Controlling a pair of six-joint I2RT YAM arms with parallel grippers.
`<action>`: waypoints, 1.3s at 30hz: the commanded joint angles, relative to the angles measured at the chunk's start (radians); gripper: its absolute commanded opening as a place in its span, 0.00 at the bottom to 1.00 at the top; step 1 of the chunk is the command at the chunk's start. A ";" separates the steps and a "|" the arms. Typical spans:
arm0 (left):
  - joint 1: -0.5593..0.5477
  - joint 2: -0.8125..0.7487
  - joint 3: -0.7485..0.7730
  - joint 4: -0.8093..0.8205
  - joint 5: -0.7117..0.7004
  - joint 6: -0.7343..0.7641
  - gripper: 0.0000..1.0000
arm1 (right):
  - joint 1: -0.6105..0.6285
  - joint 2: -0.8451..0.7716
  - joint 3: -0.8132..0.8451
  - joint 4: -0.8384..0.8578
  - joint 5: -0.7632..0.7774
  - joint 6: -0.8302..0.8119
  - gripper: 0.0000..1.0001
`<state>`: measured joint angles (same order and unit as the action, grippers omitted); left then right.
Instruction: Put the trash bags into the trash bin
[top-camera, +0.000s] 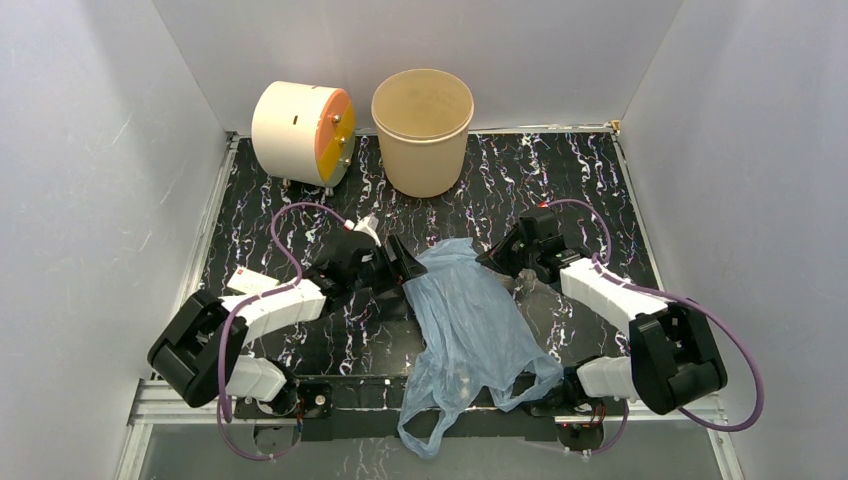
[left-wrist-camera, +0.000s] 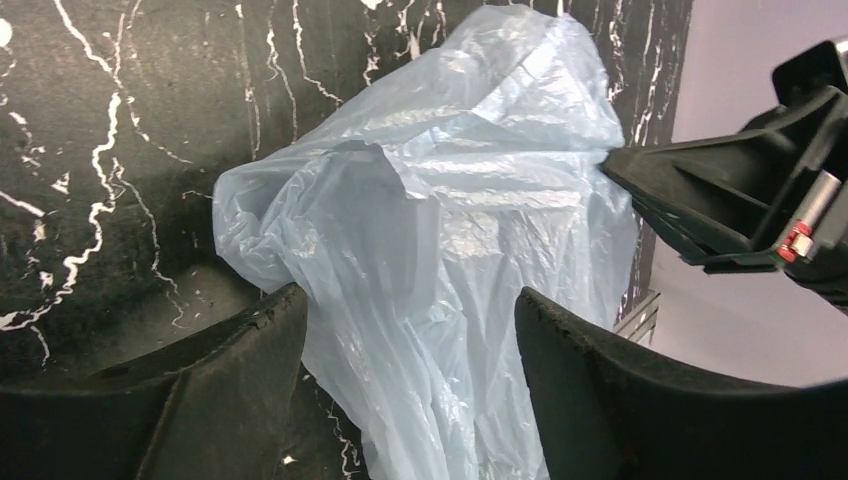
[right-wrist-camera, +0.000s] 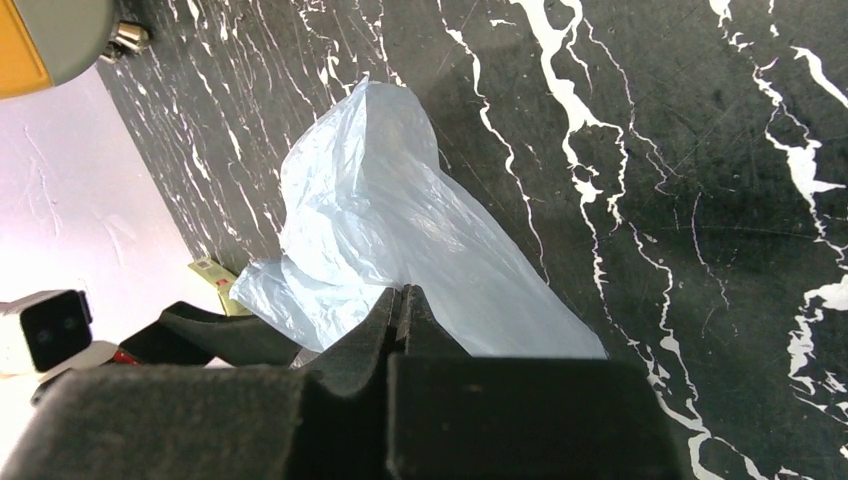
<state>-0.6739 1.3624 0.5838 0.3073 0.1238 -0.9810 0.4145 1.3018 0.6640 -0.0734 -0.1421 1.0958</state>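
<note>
Cream drum (top-camera: 295, 130); black marbled tabletop (top-camera: 575, 185)

We take this for a robot test cell in a lab: plain white walls (top-camera: 80, 200) box in a black marbled table (top-camera: 590, 170) on its left, right and far sides. At the table's near edge a left arm (top-camera: 270, 305) and a right arm (top-camera: 610, 290), trailing purple cables (top-camera: 285, 225), are bolted to a metal rail (top-camera: 170, 402).

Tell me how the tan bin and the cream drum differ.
The tan bin stands upright, open mouth up; the cream drum lies on its side. The bin is plain tan throughout; the drum has an orange face. Both are round and sit by the back wall.
</note>
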 joint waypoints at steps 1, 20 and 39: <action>-0.006 -0.015 0.016 -0.009 -0.070 0.029 0.65 | -0.002 -0.049 0.042 -0.017 0.004 -0.024 0.00; -0.006 0.002 -0.011 -0.045 -0.057 0.084 0.00 | -0.004 -0.099 0.069 -0.026 0.009 -0.089 0.00; 0.356 -0.202 0.000 -0.349 0.128 0.336 0.51 | -0.076 -0.047 0.165 -0.139 -0.196 -0.387 0.47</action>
<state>-0.3222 1.1576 0.5209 0.0769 0.2501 -0.7223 0.3473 1.2331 0.7467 -0.1860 -0.2802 0.7856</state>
